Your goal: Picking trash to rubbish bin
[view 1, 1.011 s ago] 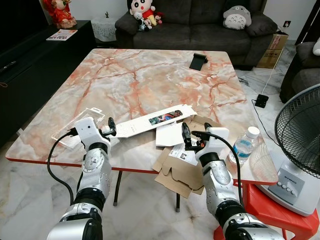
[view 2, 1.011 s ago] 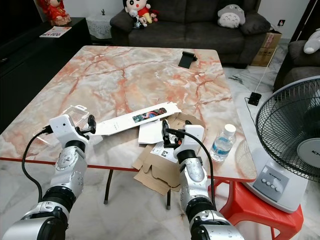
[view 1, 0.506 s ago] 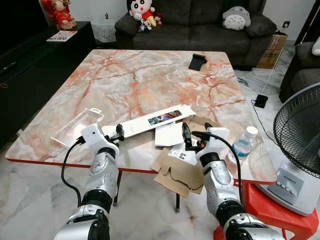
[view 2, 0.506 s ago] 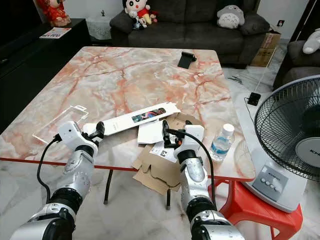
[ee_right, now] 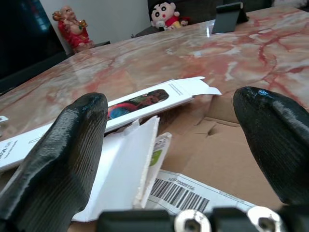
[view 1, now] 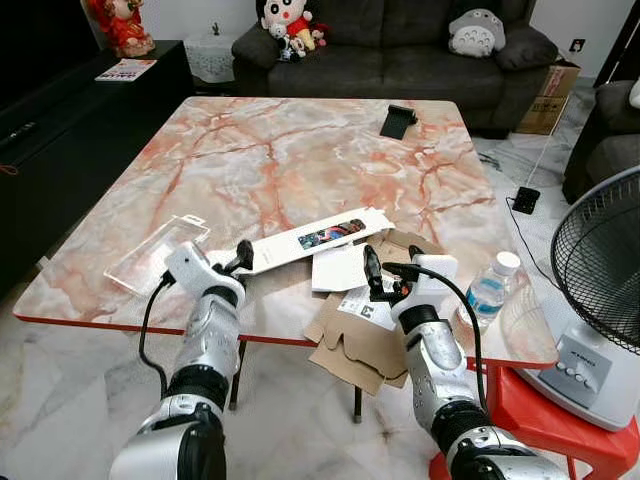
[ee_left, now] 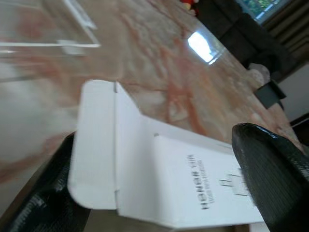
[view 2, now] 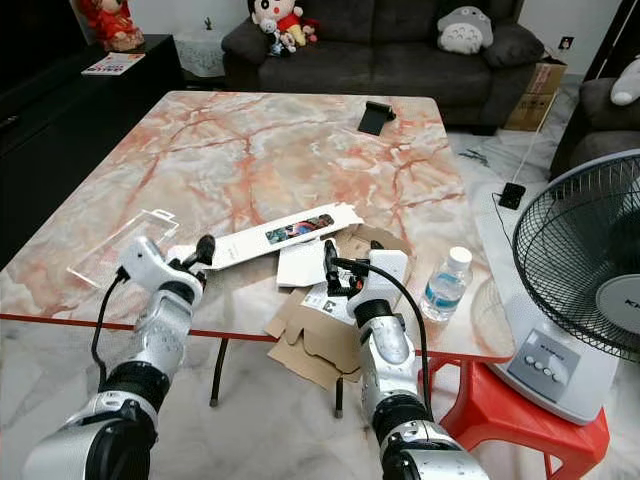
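Note:
A long white box (view 1: 300, 241) with a colourful print lies across the marble table (view 1: 300, 150). Its blank near end (ee_left: 120, 164) sits between the fingers of my open left gripper (view 1: 237, 262), which do not close on it. Right of the box lie a white folded paper (view 1: 338, 268) and flattened brown cardboard (view 1: 365, 345) that overhangs the table's front edge. My right gripper (view 1: 388, 272) hovers open just above the cardboard and its barcode label (ee_right: 193, 191). A clear plastic tray (view 1: 152, 255) lies left of the left gripper.
A water bottle (view 1: 489, 288) stands near the table's right front corner. A fan (view 1: 600, 270) on a red stool (view 1: 520, 410) is at the right. A black phone stand (view 1: 397, 121) sits at the far side, with sofas behind.
My left gripper has moved right, from over the clear plastic tray to the near end of the long white box. The right arm has stayed in place.

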{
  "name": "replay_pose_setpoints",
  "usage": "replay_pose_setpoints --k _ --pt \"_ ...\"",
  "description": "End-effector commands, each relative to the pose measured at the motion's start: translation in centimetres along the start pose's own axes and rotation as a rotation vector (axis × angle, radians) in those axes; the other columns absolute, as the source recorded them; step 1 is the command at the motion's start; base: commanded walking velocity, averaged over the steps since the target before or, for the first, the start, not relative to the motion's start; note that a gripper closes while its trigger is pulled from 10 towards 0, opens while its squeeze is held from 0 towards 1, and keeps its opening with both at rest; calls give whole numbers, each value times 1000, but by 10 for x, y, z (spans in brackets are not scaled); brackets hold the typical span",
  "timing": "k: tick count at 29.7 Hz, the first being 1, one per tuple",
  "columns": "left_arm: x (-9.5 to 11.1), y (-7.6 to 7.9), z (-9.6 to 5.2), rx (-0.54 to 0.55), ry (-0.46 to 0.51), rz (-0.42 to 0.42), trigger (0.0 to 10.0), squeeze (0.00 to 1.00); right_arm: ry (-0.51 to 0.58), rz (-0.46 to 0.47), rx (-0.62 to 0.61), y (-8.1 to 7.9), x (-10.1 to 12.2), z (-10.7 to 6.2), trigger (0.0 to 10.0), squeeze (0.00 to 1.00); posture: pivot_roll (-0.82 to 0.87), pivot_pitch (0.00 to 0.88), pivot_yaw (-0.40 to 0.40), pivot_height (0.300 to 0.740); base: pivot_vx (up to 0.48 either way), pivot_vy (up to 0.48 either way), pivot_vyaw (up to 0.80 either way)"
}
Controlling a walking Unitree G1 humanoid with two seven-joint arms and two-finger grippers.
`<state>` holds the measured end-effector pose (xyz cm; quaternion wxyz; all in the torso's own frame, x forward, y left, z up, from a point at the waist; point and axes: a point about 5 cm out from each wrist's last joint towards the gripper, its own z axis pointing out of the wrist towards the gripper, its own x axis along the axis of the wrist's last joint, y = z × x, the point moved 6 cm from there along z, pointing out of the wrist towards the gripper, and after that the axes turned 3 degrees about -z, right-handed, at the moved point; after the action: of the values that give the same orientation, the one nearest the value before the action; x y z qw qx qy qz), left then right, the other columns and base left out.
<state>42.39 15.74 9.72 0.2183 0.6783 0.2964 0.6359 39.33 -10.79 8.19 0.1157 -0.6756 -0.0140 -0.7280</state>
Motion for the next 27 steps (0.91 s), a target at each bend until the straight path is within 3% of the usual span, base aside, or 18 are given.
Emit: replay_pose_setpoints --k 1,2,3,4,5,6,7,8,9,27 --pt "-4 6 1 -13 -18 -13 10000 0 -6 -2 2 -1 -2 -1 10000 0 -20 0 36 740 0 0 0" --pt "-5 8 2 -19 -23 -19 7569 0 -6 -2 1 -1 -2 -2 10000 0 -20 0 36 740 0 0 0" --pt "-5 8 2 -18 -26 -21 7569 0 -6 -3 1 -1 -2 -2 10000 0 -20 0 36 740 0 0 0" --pt "-6 8 2 -18 -31 -18 4431 0 -6 -3 1 -1 -2 -2 10000 0 -20 0 36 740 0 0 0" --pt "-7 9 2 -17 -35 -15 4431 0 -6 -3 2 -1 -2 -2 10000 0 -20 0 36 740 0 0 0" --pt "-8 8 2 -16 -39 -14 3412 0 -6 -3 2 -1 -3 -2 10000 0 -23 0 38 740 0 0 0" --pt "-10 7 2 -8 -50 -9 1608 0 -7 -3 2 -1 -3 -2 10000 0 -23 0 38 740 0 0 0" --pt "-11 6 2 -5 -53 -6 1608 0 -7 -3 2 -1 -3 -2 10000 0 -23 0 38 740 0 0 0" --pt "-11 6 2 -4 -53 -6 0 0 -7 -4 2 -1 -3 -2 10000 0 -23 0 38 740 0 0 0" --pt "-8 5 1 -9 -32 19 0 0 -9 5 12 -6 -4 -2 10000 0 -20 0 44 740 0 0 0"
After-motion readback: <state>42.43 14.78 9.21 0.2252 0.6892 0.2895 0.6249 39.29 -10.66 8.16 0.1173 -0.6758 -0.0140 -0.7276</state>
